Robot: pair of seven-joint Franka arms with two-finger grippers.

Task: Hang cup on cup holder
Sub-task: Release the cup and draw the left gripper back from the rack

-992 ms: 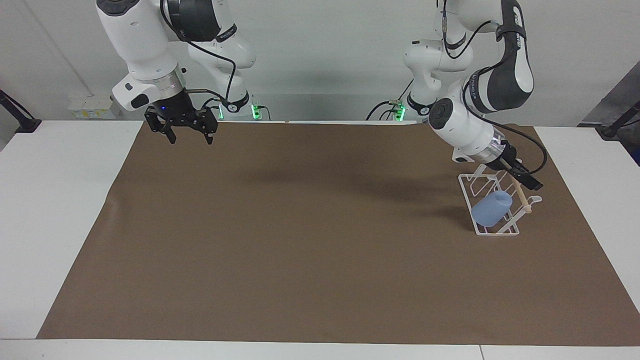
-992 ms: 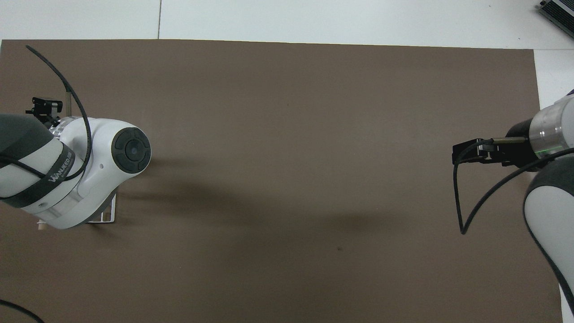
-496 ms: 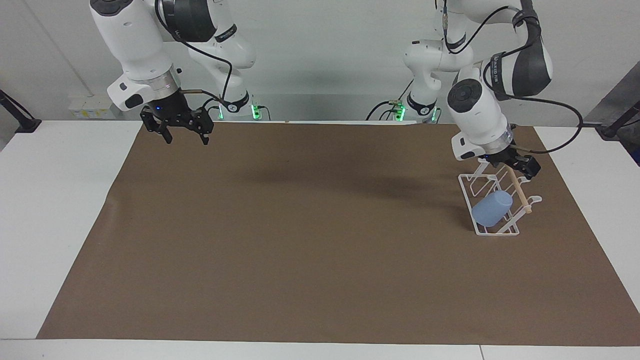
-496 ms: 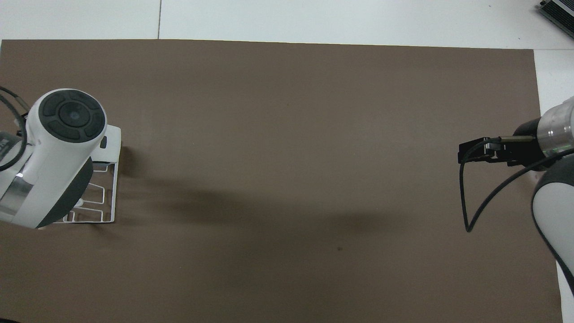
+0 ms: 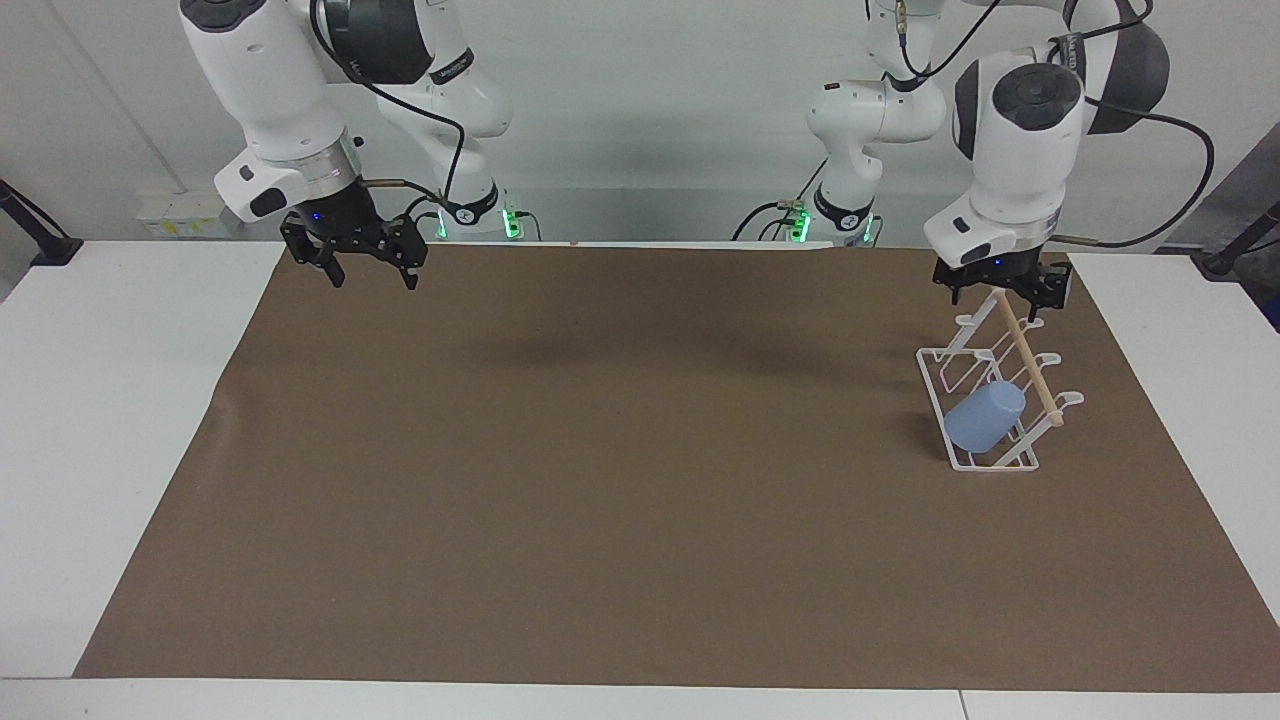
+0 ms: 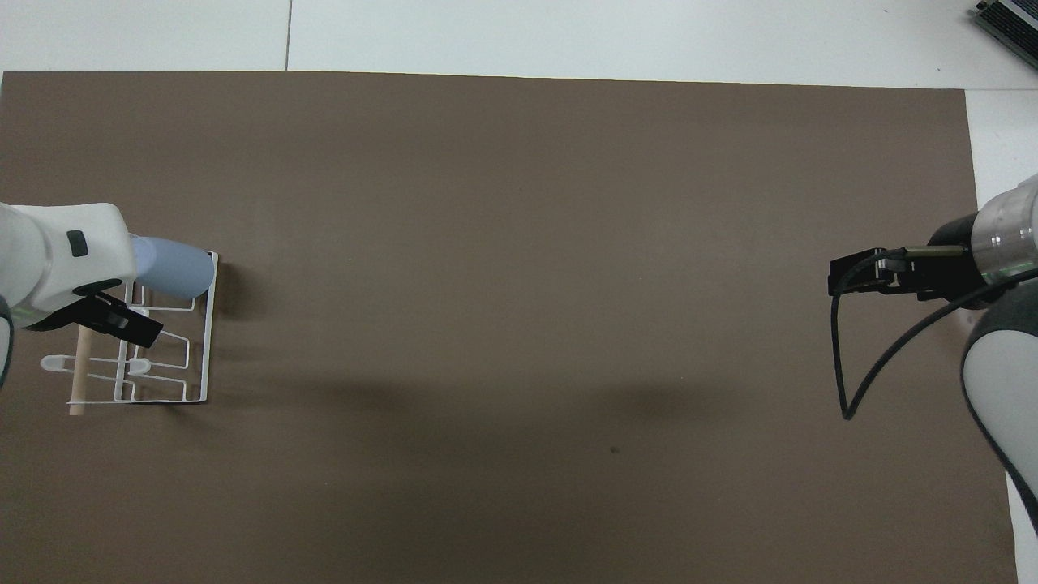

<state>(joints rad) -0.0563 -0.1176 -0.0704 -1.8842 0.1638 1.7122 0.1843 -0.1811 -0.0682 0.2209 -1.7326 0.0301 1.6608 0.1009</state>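
Note:
The light-blue cup (image 5: 985, 417) hangs tilted on a prong of the white wire cup holder (image 5: 995, 468), at the holder's end farther from the robots, toward the left arm's end of the table. A wooden rod (image 5: 1030, 375) runs along the holder's top. My left gripper (image 5: 997, 300) is open and empty, raised over the middle of the holder, clear of the cup. In the overhead view the cup (image 6: 172, 273), the holder (image 6: 162, 401) and the left gripper (image 6: 113, 318) also show. My right gripper (image 5: 375, 280) is open and empty, and waits raised over the right arm's end of the table.
A brown mat (image 5: 600, 480) covers most of the white table (image 5: 100, 400). The right gripper (image 6: 847, 276) and its looping black cable (image 6: 835, 357) show at the edge of the overhead view.
My left arm has lifted and swung upright, drawing the gripper up from the cup's end of the holder to over its middle. The cup stays hung. The right gripper stayed still.

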